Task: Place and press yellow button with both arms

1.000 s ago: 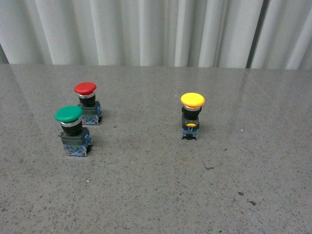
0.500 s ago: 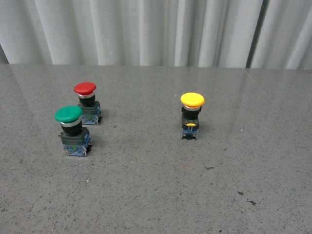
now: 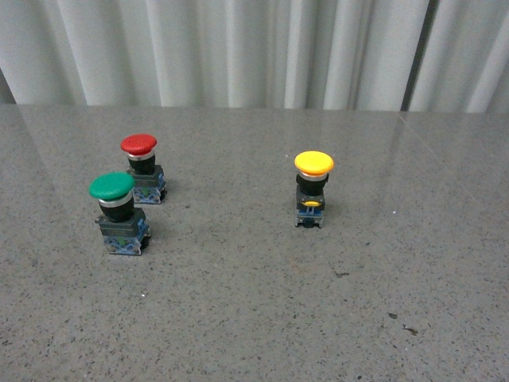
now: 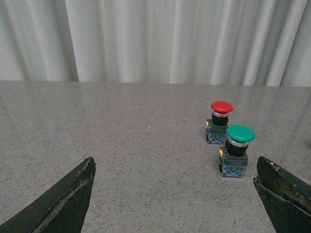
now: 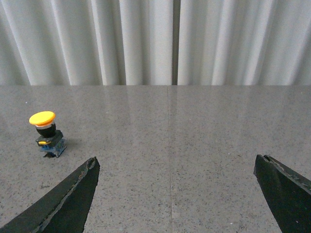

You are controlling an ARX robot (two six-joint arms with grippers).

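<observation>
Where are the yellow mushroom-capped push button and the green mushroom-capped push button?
yellow mushroom-capped push button (image 3: 314, 163), front view, on its round cap.
green mushroom-capped push button (image 3: 111, 186), front view, on its round cap.

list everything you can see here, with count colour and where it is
yellow button: one, yellow cap on a dark base, upright on the table, right of centre in the front view, apart from the other two
green button: one, green cap, upright, on the left
red button: one, red cap, upright, close behind the green button
table: one, speckled grey, under everything
curtain: one, pale and pleated, behind the table's far edge
left end effector: one, black, open and empty, facing the red and green buttons
right end effector: one, black, open and empty, with the yellow button ahead of it, off to one side
</observation>
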